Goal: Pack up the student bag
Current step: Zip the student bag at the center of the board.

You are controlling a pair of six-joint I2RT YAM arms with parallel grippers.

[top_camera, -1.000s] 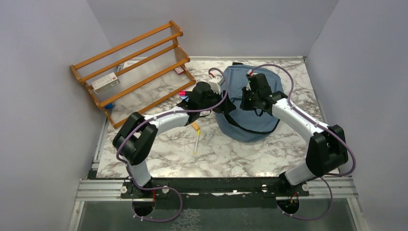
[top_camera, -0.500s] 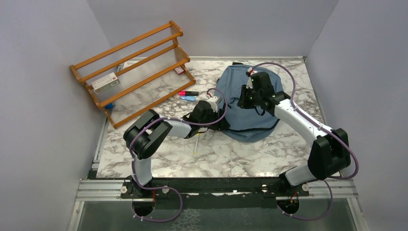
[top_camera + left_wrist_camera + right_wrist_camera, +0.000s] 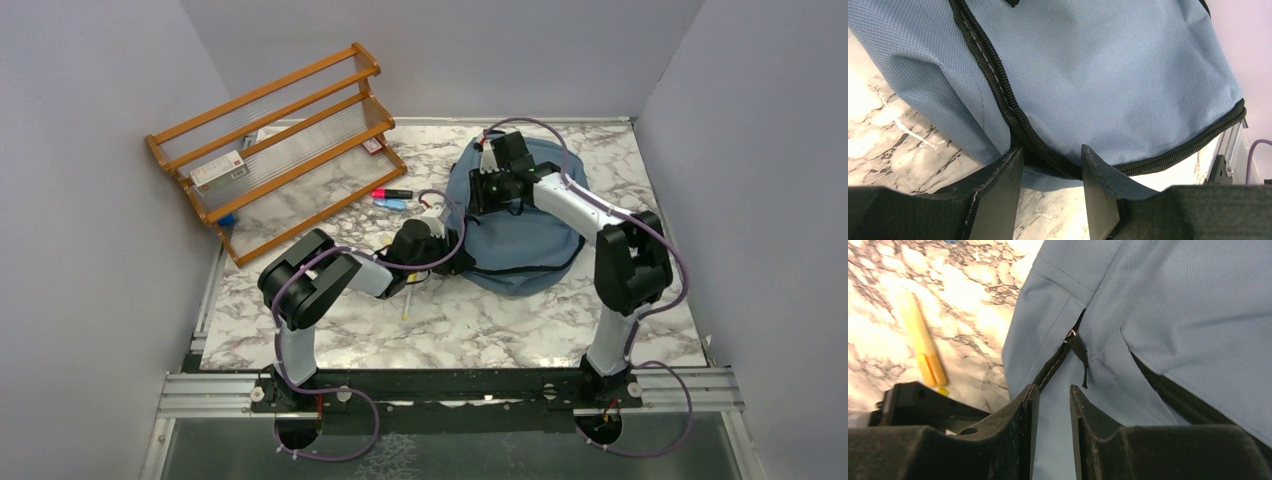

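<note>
The blue student bag [image 3: 530, 225] is lying on the far right part of the marble bench [image 3: 480, 320]. The left gripper [image 3: 1052, 150] is sitting at the bag's near left edge, jaws partly apart, with the black zipper [image 3: 998, 85] running between them. The right gripper [image 3: 1053, 387] is hanging over the bag's far left part, jaws a little apart, holding nothing, near the zipper pull [image 3: 1075, 347]. A yellow pen [image 3: 923, 342] is lying just beside the bag. A red marker [image 3: 391, 193] and a blue marker [image 3: 392, 204] are lying between the bag and a wooden rack [image 3: 275, 140].
</note>
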